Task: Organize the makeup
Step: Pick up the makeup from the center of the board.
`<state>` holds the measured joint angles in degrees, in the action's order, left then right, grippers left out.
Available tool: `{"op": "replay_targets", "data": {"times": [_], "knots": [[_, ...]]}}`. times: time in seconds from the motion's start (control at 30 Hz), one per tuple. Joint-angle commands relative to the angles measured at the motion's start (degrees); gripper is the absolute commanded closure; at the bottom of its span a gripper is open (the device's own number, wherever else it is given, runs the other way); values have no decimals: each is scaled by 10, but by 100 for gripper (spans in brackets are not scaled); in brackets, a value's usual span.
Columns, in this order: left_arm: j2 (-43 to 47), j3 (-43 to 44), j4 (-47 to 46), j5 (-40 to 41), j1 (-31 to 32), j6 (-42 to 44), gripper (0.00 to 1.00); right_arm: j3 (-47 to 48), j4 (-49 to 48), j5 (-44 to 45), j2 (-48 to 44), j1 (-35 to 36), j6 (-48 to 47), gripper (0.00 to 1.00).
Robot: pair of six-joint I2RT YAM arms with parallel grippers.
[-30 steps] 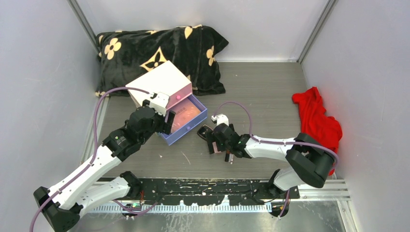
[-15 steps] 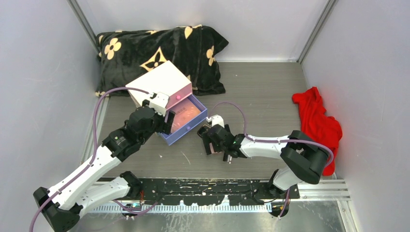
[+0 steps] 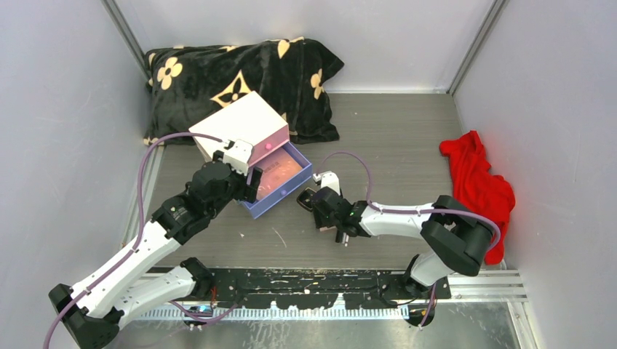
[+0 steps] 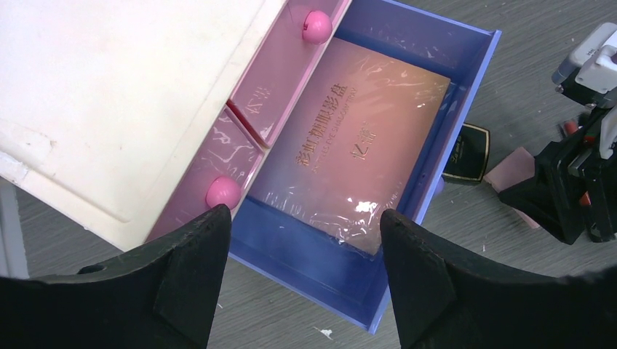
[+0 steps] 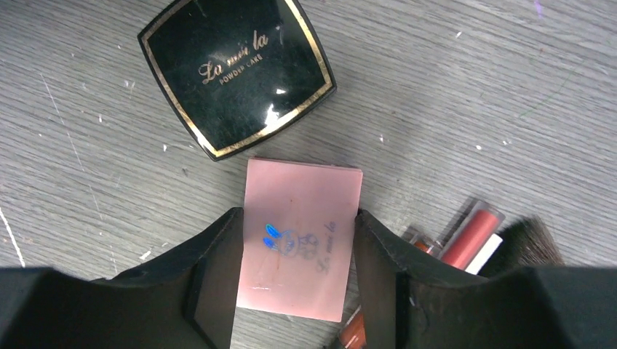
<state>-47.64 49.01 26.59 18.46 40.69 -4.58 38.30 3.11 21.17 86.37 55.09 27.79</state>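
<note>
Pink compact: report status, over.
Left fingers open, empty, over open blue drawer. Right fingers closed on pink compact, flat on table. Black compact and tubes close beside. Palette lies in drawer.

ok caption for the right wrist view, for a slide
right gripper bracketing flat pink square compact, black gold-trimmed square compact just beyond

Your right gripper (image 5: 297,218) pinches the pink compact (image 5: 302,193), a finger against each side. Just past the tips lies the black powder compact (image 5: 236,73). Right of the pincer are a red lip tube (image 5: 469,236) and brush bristles (image 5: 527,249).
</note>
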Motion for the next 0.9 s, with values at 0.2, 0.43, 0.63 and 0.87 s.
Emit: {"op": "replay_targets", "data": {"times": [0.2, 0.43, 0.63, 0.87], "knots": [[8, 4, -26, 0, -2, -10, 25, 45, 125, 35, -112, 11, -2, 99], [7, 1, -27, 2, -3, -13, 25, 128, 179, 34, -161, 12, -41, 99], [8, 6, -25, 11, -2, -15, 25, 254, 193, 5, -111, 12, -90, 99], [2, 15, -20, 9, -2, -14, 25, 395, 191, -18, 9, 11, -139, 99]]}}
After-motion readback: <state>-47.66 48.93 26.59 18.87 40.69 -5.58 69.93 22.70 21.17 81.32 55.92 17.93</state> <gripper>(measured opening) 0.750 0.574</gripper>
